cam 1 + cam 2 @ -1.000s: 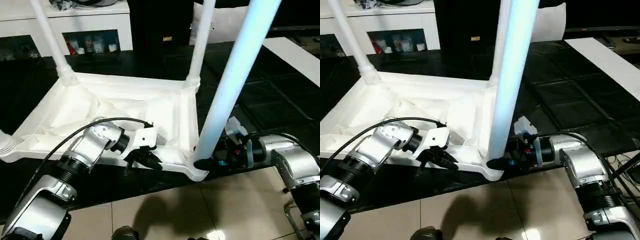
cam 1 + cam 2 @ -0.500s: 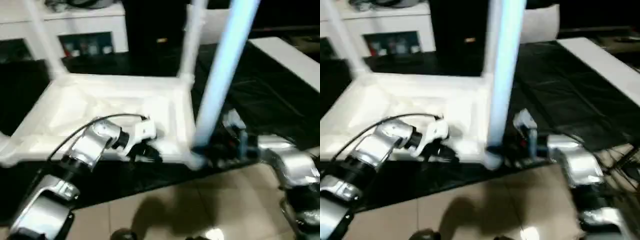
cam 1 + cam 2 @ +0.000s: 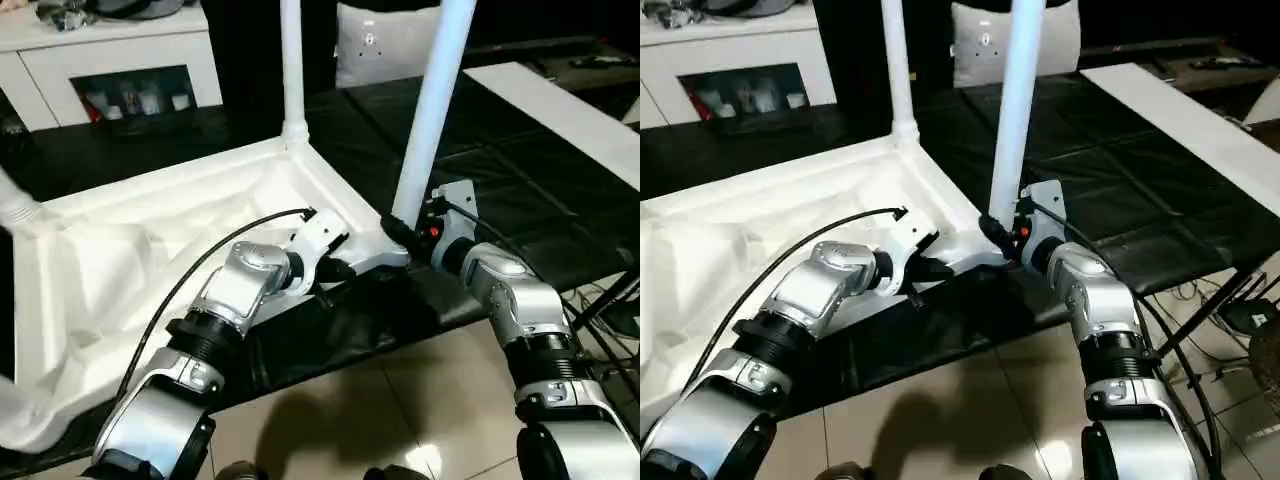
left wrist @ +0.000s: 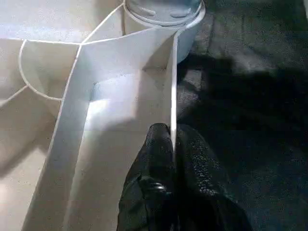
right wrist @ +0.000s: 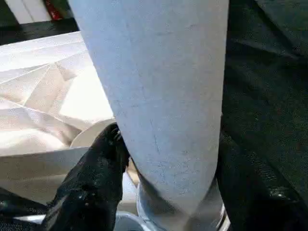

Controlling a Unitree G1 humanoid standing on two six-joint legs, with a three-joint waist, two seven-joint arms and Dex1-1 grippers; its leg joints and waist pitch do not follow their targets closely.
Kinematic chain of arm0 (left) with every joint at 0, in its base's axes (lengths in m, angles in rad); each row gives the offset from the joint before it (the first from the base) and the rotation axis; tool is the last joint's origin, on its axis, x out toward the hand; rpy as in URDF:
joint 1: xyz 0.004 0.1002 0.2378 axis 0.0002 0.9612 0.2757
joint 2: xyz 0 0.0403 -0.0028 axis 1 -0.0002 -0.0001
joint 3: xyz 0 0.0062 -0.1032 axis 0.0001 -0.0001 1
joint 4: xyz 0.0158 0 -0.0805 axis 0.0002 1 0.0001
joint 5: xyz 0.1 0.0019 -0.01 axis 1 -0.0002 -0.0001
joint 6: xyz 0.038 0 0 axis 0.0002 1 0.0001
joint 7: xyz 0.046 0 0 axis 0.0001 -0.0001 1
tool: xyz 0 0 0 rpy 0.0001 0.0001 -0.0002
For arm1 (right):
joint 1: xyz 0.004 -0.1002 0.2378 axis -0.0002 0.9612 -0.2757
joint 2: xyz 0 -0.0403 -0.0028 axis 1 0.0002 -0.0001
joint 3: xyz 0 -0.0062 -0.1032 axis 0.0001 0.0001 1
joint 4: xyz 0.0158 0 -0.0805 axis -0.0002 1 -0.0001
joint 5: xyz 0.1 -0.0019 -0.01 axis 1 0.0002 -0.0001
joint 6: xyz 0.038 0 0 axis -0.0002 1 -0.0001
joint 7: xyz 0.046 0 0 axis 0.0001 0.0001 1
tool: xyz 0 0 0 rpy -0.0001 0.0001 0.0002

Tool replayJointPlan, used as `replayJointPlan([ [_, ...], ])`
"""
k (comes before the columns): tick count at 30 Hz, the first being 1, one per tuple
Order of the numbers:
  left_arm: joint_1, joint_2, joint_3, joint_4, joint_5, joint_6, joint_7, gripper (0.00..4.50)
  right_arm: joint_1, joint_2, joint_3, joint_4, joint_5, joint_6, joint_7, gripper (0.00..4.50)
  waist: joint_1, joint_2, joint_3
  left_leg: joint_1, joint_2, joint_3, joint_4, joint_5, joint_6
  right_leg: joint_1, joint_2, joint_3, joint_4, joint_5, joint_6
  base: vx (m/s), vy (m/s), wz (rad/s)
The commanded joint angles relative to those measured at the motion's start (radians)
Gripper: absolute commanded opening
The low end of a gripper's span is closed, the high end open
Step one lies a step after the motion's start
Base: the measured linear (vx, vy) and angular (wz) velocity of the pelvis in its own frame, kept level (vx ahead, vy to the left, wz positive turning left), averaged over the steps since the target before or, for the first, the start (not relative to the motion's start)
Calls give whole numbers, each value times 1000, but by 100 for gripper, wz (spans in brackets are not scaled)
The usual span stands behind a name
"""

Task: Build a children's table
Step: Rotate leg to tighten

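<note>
The tabletop (image 3: pixel 150 250) lies upside down on the black bench (image 3: pixel 520 170), filling the left and middle of the head views, ribs up. Four legs stand in its corner sockets: one (image 3: pixel 292 70) at upper centre, one (image 3: pixel 430 110) just right of centre at the near corner, and two cut off at the left edge. The left claw (image 4: pixel 172 144) is pressed together, pinching the tabletop's thin rim wall near that near corner. The right claw (image 5: pixel 168 159) sits at the base of the near leg, one black finger (image 5: pixel 96 168) on each side of the tube, touching it just above the socket (image 3: pixel 392 255). A white cabinet (image 3: pixel 110 60) stands at upper left.
</note>
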Motion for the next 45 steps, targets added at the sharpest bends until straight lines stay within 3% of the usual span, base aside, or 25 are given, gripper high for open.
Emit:
replayJointPlan([
  [1, -8, -2, -13, -52, -14, -47, -32, 0, 24, 9, 42, -11, 17, 6, 69, 317, 11, -16, -89, 5, 11, 1, -55, -106, 95, 73, -50, 44, -67, -150, -222, 0, 0, 0],
  [2, -4, 5, -20, -55, -12, -56, -44, 0, 30, -1, 41, -17, 19, -2, 85, 317, 13, -17, -89, 6, 11, 2, -55, -113, 94, 74, -50, 44, -68, -159, -220, 0, 0, 0],
  [3, 1, 18, -29, -58, -9, -78, -65, 0, 39, -19, 44, -26, 19, -16, 109, 339, 15, -11, -85, 7, 13, 1, -57, -127, 89, 72, -52, 44, -71, -181, -218, 0, 0, 0],
  [6, 7, 40, -40, -60, -11, -96, -99, 0, 50, -52, 48, -37, 26, -41, 160, 360, 20, -13, -82, 11, 15, 1, -60, -164, 73, 70, -52, 44, -79, -246, -199, 0, 0, 0],
  [10, 19, 113, -86, -58, 2, -198, -221, 0, 84, -157, 86, -73, 20, -97, 332, 396, 28, -12, -75, 13, 16, -1, -64, -216, 61, 67, -54, 44, -88, -326, -167, 0, 0, 0],
  [13, 24, 172, -125, -64, -1, -268, -344, 0, 99, -241, 123, -96, 8, -99, 464, 432, 35, -11, -76, 17, 20, -1, -65, -217, 60, 64, -52, 46, -85, -314, -173, 0, 0, 0],
  [21, 26, 245, -181, -67, -18, -369, -535, 0, 136, -354, 181, -154, 54, -131, 730, 432, 61, -9, -78, 18, 27, 1, -63, -212, 70, 63, -54, 49, -74, -261, -206, 0, 0, 0],
  [24, 28, 273, -204, -68, -18, -406, -607, 0, 165, -380, 211, -201, 82, -95, 809, 397, 73, -10, -77, 17, 26, -1, -64, -211, 71, 64, -55, 48, -76, -281, -199, 0, 0, 0],
  [31, 30, 288, -214, -78, -25, -423, -662, 0, 189, -375, 229, -247, 109, -71, 863, 346, 73, -10, -73, 19, 29, -4, -70, -259, 42, 60, -59, 48, -84, -368, -178, 0, 0, 0],
  [40, 16, 278, -205, -47, -35, -436, -667, 0, 203, -395, 257, -276, 141, -14, 926, 276, 75, -13, -77, 19, 29, -3, -67, -232, 46, 61, -59, 49, -80, -328, -189, 0, 0, 0],
  [45, 24, 268, -186, -55, -57, -395, -659, 0, 208, -381, 242, -291, 156, 22, 896, 241, 76, -15, -77, 16, 27, -3, -66, -214, 48, 63, -60, 49, -79, -338, -182, 0, 0, 0],
])
